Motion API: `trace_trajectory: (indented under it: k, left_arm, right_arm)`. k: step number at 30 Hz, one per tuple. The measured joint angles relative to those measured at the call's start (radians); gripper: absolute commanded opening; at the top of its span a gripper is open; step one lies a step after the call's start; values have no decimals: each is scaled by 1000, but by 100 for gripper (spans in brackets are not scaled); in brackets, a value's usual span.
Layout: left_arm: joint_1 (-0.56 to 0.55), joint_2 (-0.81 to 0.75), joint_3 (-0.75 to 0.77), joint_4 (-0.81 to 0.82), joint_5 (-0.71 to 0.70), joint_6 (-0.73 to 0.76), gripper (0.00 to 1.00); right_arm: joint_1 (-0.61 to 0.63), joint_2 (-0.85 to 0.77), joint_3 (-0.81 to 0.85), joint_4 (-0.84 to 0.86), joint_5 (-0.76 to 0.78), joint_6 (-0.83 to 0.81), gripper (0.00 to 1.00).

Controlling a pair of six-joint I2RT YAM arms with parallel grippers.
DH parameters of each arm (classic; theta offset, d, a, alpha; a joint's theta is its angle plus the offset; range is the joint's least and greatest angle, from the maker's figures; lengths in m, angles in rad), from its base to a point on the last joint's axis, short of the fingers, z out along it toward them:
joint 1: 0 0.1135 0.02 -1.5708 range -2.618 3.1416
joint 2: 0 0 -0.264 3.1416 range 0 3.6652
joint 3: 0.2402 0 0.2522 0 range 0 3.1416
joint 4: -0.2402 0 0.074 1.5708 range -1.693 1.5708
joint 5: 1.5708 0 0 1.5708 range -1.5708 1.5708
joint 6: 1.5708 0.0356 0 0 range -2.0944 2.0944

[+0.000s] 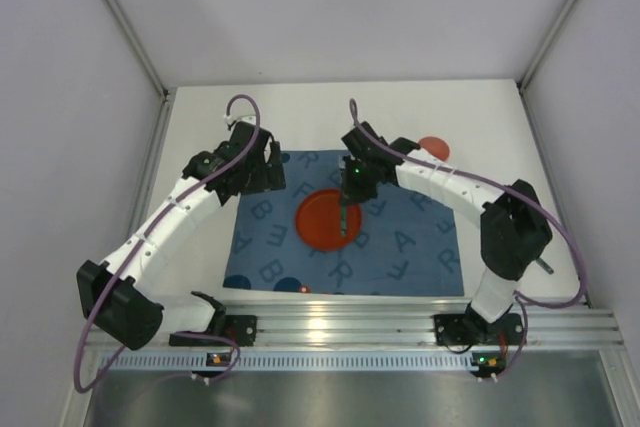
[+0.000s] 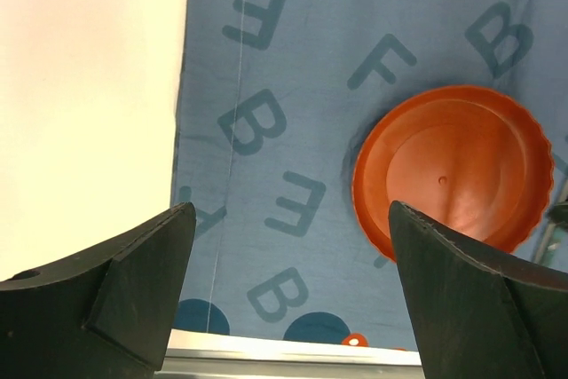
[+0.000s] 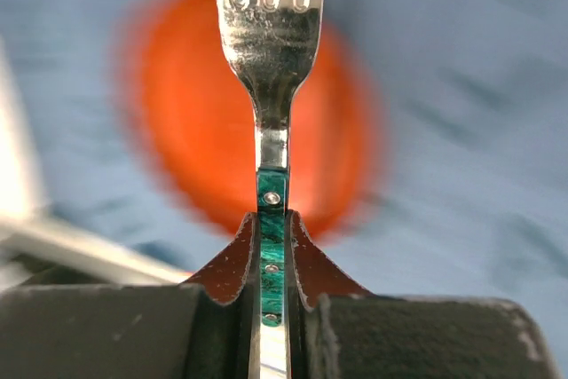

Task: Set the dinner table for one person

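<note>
Right jaws were clamped on the fork handle, above the plate at frame centre; left jaws gaped empty. White bench lay under the mat. Advised: lay fork beside plate.

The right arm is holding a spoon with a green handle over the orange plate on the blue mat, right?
No, it is a fork, not a spoon. The right wrist view shows its tines, the green handle clamped by the fingers of the right gripper, over the orange plate on the blue mat.

White arms, seemingly purple cables
</note>
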Motion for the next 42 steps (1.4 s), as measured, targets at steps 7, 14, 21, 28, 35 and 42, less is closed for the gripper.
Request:
trace_trajectory:
  k: [7, 14, 21, 28, 35, 42]
  left_arm:
    - [4, -7, 0, -1, -36, -6, 95]
    - [11, -56, -3, -16, -68, -25, 95]
    - [14, -136, -51, -33, -88, -50, 95]
    - [15, -150, -77, -45, -92, -58, 95]
    - [15, -150, -77, -45, -89, -57, 94]
    - [15, -134, -71, -45, -76, -51, 94]
  right_arm:
    - [85, 275, 305, 172, -294, 46, 0]
    - [156, 528, 428, 174, -443, 68, 0]
    - [162, 549, 428, 194, -473, 133, 0]
    - [173, 566, 434, 238, -482, 216, 3]
    - [184, 590, 460, 269, -496, 252, 63]
    - [185, 557, 469, 278, -493, 210, 70]
